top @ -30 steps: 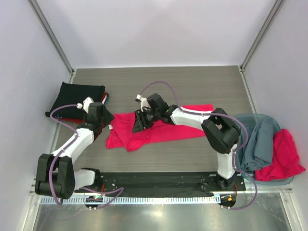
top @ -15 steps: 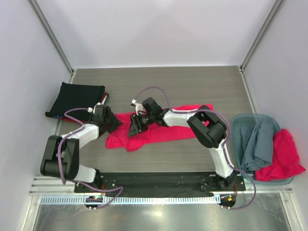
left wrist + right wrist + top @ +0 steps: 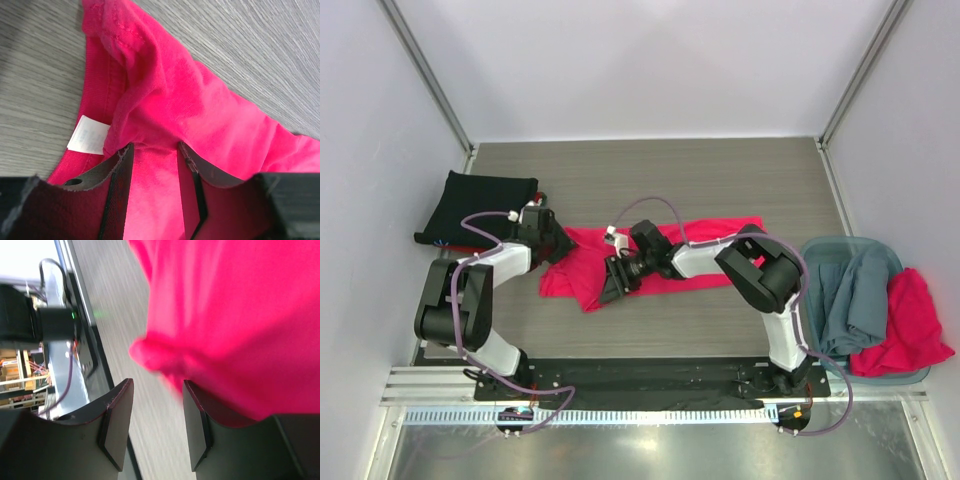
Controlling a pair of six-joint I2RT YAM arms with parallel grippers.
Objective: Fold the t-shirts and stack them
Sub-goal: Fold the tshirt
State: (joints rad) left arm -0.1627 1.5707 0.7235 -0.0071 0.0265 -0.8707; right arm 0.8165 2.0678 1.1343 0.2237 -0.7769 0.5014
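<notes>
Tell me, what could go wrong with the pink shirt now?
1. The left gripper straddles a bunched ridge of the pinkish-red shirt beside its white label. Closing there may catch only one layer, so the fold could come out crooked.
2. The right gripper has just the shirt's edge at its fingertips, with bare table between them. The cloth might slip free.
3. The left gripper also works close to the folded black shirt. A wide swing could nudge it.
</notes>
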